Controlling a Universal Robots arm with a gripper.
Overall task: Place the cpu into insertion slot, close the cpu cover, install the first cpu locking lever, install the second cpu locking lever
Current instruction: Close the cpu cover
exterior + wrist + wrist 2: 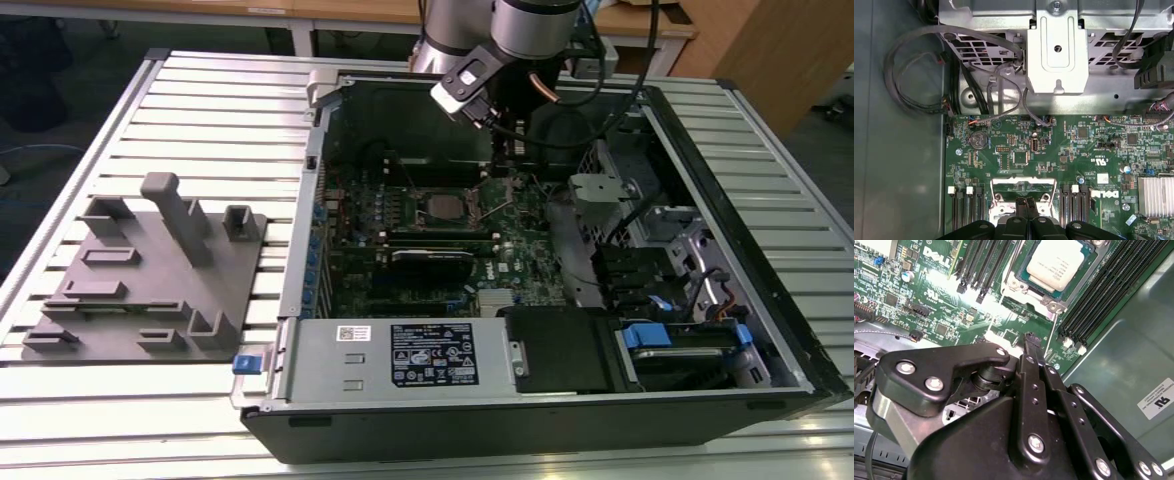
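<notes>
Slatted pale metal worktop (200,110) carries an open black computer case (747,300), with the grey robot arm (527,25) reaching down over its green motherboard (1079,150). In both wrist views the black claw (1030,340) has its fingers pressed together with nothing seen between them, and it hangs low over the board just beside the small square insertion slot with its silvery rim (418,207). The flat square cpu with its dull silver face (1059,262) sits in that slot. The thin silvery cpu cover frame (1004,186) looks laid down around it, though I cannot be sure it is fully flat. A thin silvery wire lever (1053,335) runs right next to the fingertips. The step in hand appears to be lever work. It is probably best done with the closed tips as one blunt pusher, bearing near the wire's free end, steadily, clear of the long black memory slots (1104,295).
</notes>
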